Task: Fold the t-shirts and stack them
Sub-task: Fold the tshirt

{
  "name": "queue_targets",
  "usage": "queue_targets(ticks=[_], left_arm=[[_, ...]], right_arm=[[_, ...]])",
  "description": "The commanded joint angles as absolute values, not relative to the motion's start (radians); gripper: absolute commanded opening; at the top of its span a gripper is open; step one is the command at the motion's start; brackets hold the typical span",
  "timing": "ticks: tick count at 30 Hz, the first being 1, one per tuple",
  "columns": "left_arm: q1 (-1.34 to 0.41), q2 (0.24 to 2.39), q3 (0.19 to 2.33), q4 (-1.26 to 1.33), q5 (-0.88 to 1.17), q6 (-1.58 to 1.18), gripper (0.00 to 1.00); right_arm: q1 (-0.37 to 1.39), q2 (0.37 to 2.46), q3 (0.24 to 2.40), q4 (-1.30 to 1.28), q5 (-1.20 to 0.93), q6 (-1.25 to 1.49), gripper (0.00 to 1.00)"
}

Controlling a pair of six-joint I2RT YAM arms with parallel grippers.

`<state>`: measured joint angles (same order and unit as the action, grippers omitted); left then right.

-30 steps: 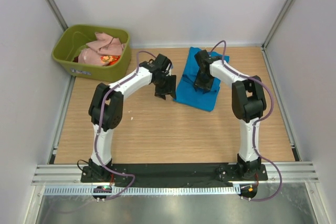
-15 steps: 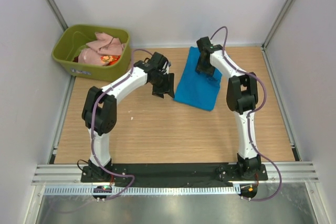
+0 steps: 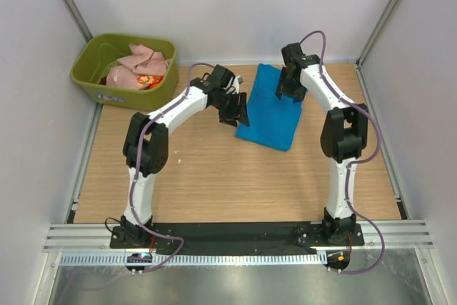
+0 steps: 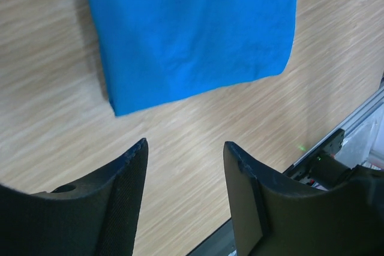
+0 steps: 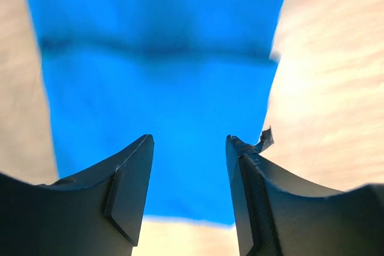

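Note:
A bright blue t-shirt (image 3: 270, 111) lies folded into a rectangle on the wooden table, right of centre at the back. It fills the top of the left wrist view (image 4: 192, 28) and most of the right wrist view (image 5: 162, 76). My left gripper (image 3: 238, 111) is open and empty at the shirt's left edge (image 4: 185, 151). My right gripper (image 3: 288, 91) is open and empty above the shirt's far right part (image 5: 189, 142). A pale pink shirt (image 3: 139, 66) and a red-orange patterned shirt (image 3: 148, 81) lie crumpled in the tub.
An olive-green plastic tub (image 3: 100, 87) stands at the table's far left corner. White walls close in the table on three sides. A metal rail (image 4: 354, 130) runs along the table's edge in the left wrist view.
My left gripper has moved right to the blue shirt's left edge. My right gripper has risen and moved toward the back right, off the shirt's middle.

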<state>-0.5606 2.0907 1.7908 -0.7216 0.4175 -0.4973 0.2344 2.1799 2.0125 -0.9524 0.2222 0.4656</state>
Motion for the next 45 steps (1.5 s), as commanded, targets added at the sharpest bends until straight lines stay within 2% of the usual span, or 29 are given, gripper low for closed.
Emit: queue_targets(ticks=[1, 5, 6, 8, 9, 11, 18, 25, 32, 36, 40, 45], left_arm=[[-0.555, 2.175, 1.845, -0.664, 0.499, -0.518, 0.52], [-0.554, 2.276, 1.919, -0.664, 0.517, -0.531, 0.47], [-0.552, 2.287, 1.931, -0.661, 0.517, -0.537, 0.44], [-0.551, 2.315, 1.945, -0.672, 0.520, -0.545, 0.43], [-0.549, 2.338, 1.950, -0.673, 0.522, -0.551, 0.42], [-0.543, 2.355, 1.947, -0.690, 0.517, -0.563, 0.39], [-0.540, 2.365, 1.838, -0.756, 0.445, -0.557, 0.31], [-0.543, 2.269, 1.597, -0.721, 0.413, -0.551, 0.26], [-0.592, 2.128, 1.392, -0.703, 0.400, -0.540, 0.25], [-0.611, 1.984, 1.272, -0.699, 0.402, -0.538, 0.26], [-0.611, 1.856, 1.264, -0.715, 0.384, -0.517, 0.33], [-0.604, 1.844, 1.406, -0.721, 0.394, -0.497, 0.41]], right_arm=[[0.242, 2.013, 1.844, -0.873, 0.042, 0.479, 0.57], [0.244, 1.899, 1.598, -0.802, -0.069, 0.486, 0.46], [0.245, 1.890, 1.560, -0.769, -0.087, 0.489, 0.40], [0.244, 1.876, 1.472, -0.738, -0.123, 0.512, 0.33], [0.244, 1.861, 1.445, -0.723, -0.130, 0.520, 0.25], [0.242, 1.856, 1.386, -0.683, -0.161, 0.529, 0.18], [0.175, 1.859, 1.252, -0.652, -0.173, 0.540, 0.13], [0.152, 1.789, 1.109, -0.658, -0.166, 0.522, 0.13], [0.199, 1.749, 1.019, -0.669, -0.279, 0.512, 0.15], [0.204, 1.645, 0.948, -0.684, -0.330, 0.520, 0.18], [0.154, 1.598, 1.009, -0.738, -0.334, 0.473, 0.22], [0.100, 1.667, 1.133, -0.695, -0.440, 0.468, 0.35]])
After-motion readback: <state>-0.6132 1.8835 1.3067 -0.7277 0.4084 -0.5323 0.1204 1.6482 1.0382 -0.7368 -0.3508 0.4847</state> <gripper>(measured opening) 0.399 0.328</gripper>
